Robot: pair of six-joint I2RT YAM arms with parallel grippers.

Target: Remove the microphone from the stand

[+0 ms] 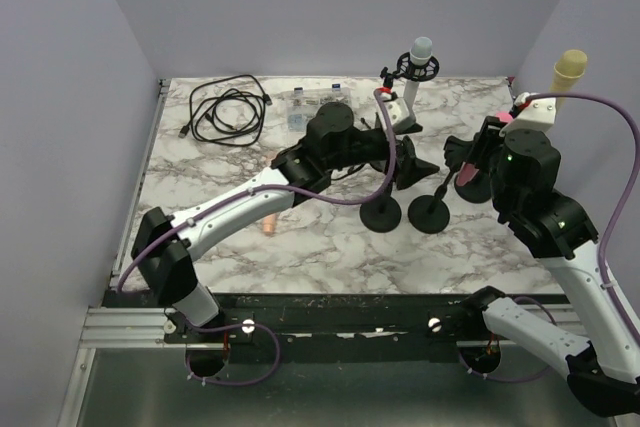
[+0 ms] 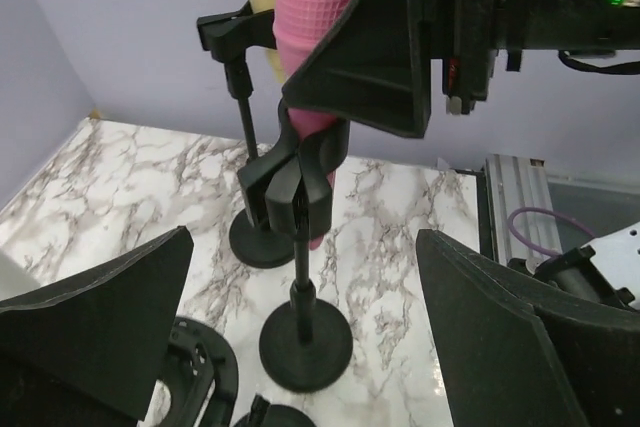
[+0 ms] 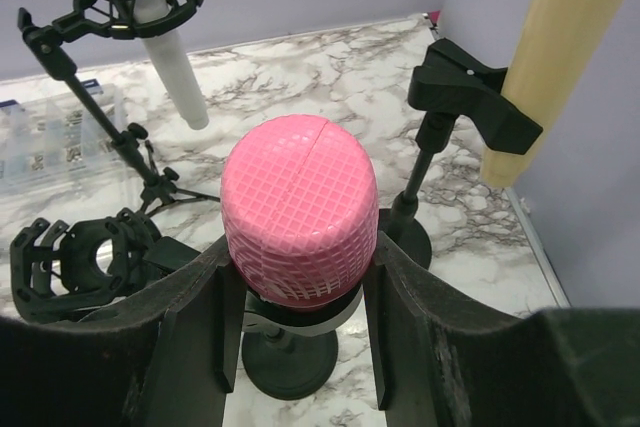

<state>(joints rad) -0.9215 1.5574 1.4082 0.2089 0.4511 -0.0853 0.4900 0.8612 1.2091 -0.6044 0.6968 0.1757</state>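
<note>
The pink microphone [image 3: 300, 207] stands upright in the clip [image 2: 295, 182] of a black stand with a round base [image 1: 430, 215]. My right gripper [image 3: 300, 247] is shut on the microphone's mesh head, one finger pressed on each side; in the top view it [image 1: 470, 162] is above that stand. The microphone [image 2: 315, 7] also shows in the left wrist view, partly hidden by a right finger. My left gripper [image 2: 303, 237] is wide open and empty, high over the table, its fingers well above the stand's base [image 2: 305, 342] without touching it.
A yellow microphone [image 1: 570, 69] sits clipped in a second stand just behind. A white microphone [image 1: 420, 52] hangs in a shock mount on a tripod at the back. An empty ring-mount stand [image 1: 381, 214] is left of the pink one. A coiled cable [image 1: 228, 107] and a clear box [image 1: 305, 107] lie far left.
</note>
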